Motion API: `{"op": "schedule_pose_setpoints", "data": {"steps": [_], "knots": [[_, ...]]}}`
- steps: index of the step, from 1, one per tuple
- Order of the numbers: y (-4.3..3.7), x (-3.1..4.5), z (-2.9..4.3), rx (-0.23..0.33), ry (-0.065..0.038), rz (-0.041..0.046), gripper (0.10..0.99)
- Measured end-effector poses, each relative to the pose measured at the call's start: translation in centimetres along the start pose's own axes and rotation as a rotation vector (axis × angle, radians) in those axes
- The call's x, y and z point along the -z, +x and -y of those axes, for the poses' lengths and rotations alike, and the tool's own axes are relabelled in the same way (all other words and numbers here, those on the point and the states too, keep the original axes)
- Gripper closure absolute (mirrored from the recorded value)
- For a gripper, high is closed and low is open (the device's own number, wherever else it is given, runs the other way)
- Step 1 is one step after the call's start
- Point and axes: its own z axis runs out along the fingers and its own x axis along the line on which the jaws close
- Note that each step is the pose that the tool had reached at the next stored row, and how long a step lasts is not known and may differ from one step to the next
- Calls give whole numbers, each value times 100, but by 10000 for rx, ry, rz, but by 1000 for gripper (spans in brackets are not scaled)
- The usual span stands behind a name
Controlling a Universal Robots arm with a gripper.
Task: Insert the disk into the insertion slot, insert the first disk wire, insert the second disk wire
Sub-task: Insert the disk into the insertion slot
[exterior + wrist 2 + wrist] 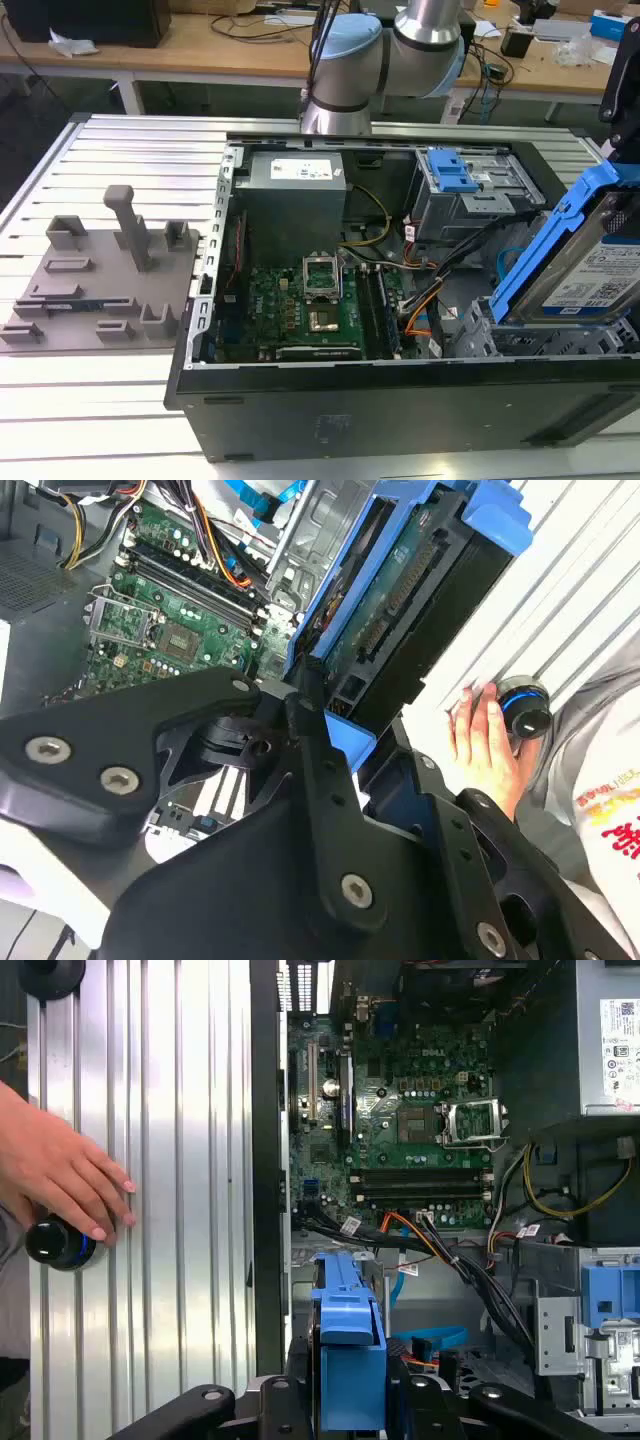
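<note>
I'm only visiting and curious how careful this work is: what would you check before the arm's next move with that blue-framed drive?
1. Grip: the gripper shut on the disk: ok.
2. Alignment: the disk flat to the insertion slot: not ok, it is tilted with its lower end near the slot.
3. Safety: the person's hand outside the computer case: ok, on the slatted table.
4. Path: the wires clear of the slot: cannot tell.

probably a robotics lab or workshop: cluttered wooden workbench (200, 45), slotted aluminium table (130, 150), opened computer case (400, 400).
</note>
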Motion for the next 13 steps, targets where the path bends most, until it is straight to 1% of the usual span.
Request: {"op": "schedule_pose_setpoints", "data": {"steps": [10, 13], "knots": [[0, 0, 0, 0, 0, 0, 718], [0, 0, 0, 1, 0, 32, 718]]}}
